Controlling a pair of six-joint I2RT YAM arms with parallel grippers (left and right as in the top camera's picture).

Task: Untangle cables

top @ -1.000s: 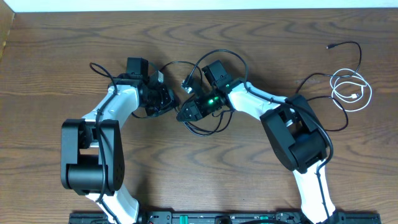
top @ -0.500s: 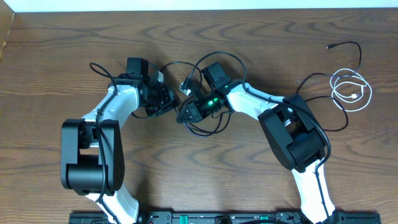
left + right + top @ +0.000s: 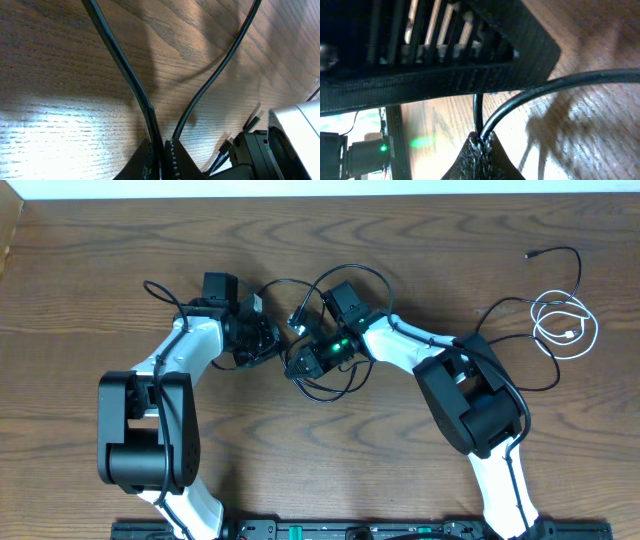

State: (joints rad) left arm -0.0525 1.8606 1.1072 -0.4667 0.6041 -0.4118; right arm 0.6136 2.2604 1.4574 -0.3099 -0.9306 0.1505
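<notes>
Brown table (image 3: 100,260) with darker wavy wood grain; in the left wrist view a pale sheen washes over part of it. One thin cable is black (image 3: 125,70) and glossy, the other cable is white (image 3: 570,335). The left arm (image 3: 185,355) and right arm (image 3: 410,345) are white with black joints. A green light (image 3: 341,343) glows on the right arm. The right gripper (image 3: 481,146) is black with a coarse woven texture. The left gripper (image 3: 159,156) is black with a pale ridged edge.
</notes>
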